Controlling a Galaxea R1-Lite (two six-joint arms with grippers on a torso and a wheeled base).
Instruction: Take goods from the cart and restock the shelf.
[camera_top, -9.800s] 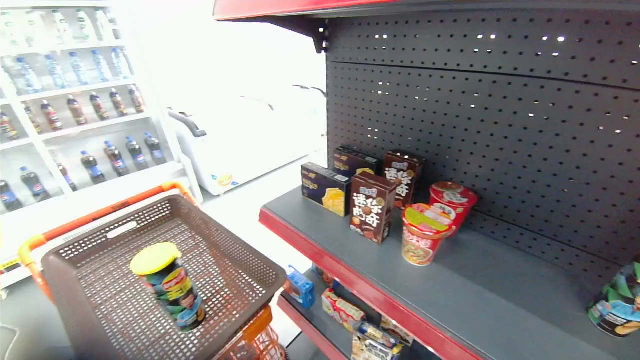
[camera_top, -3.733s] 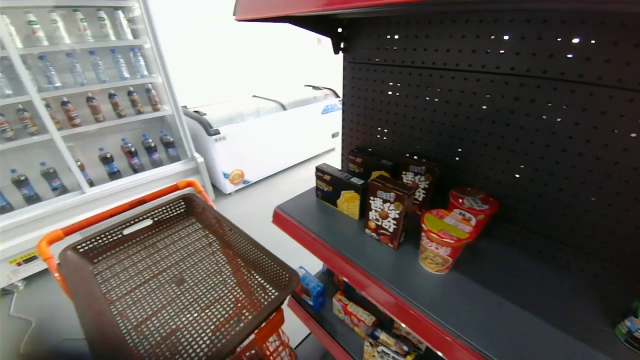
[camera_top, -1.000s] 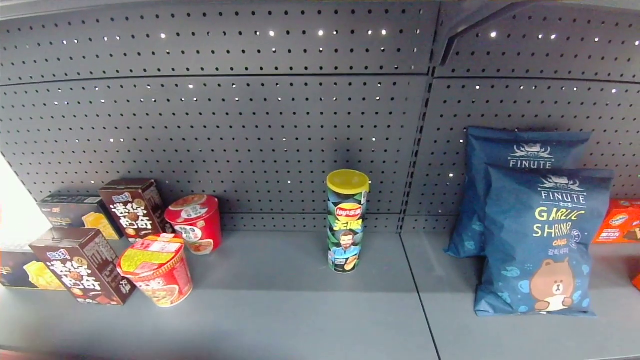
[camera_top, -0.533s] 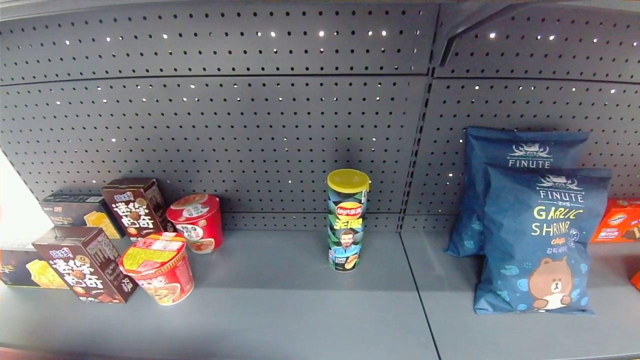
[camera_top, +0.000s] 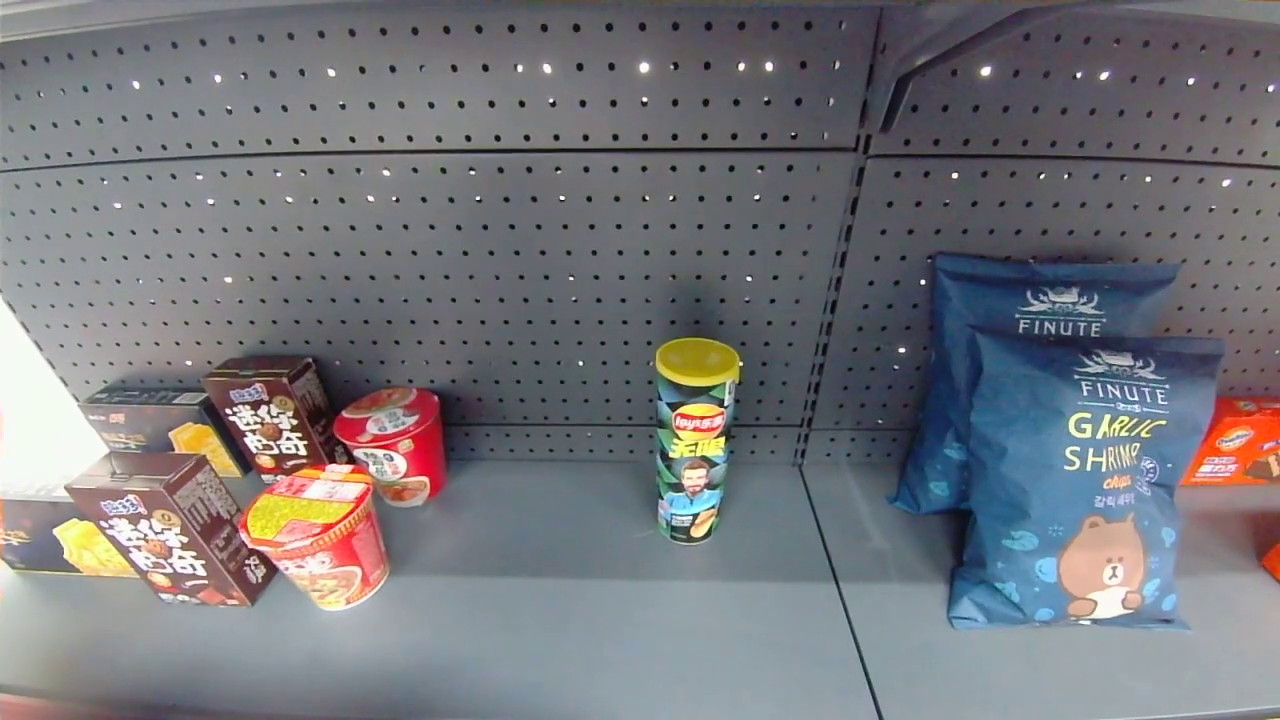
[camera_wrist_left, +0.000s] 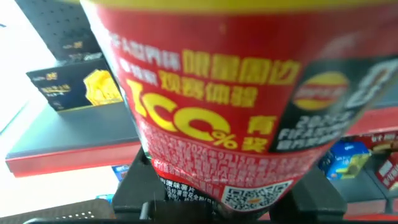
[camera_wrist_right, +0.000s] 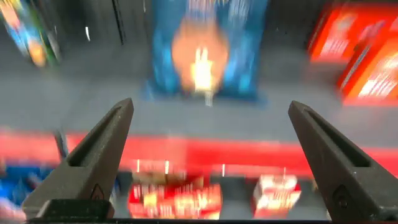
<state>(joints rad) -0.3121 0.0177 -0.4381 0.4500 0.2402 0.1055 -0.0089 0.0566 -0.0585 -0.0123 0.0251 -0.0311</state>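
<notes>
The left gripper (camera_wrist_left: 224, 200) holds, it seems, the red can (camera_wrist_left: 217, 106), with the shelf (camera_wrist_left: 74, 135) straight ahead; the right gripper (camera_wrist_right: 211, 155) stands wide and empty.

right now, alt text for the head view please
A tall chip canister with a yellow lid stands upright alone in the middle of a grey shelf backed by dark pegboard. On the left are two red noodle cups and dark snack boxes; on the right, two blue chip bags stand one behind the other, orange boxes beyond.

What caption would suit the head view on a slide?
Tall yellow-lidded chip can upright on grey shelf, between red noodle cups and blue snack bags.
</notes>
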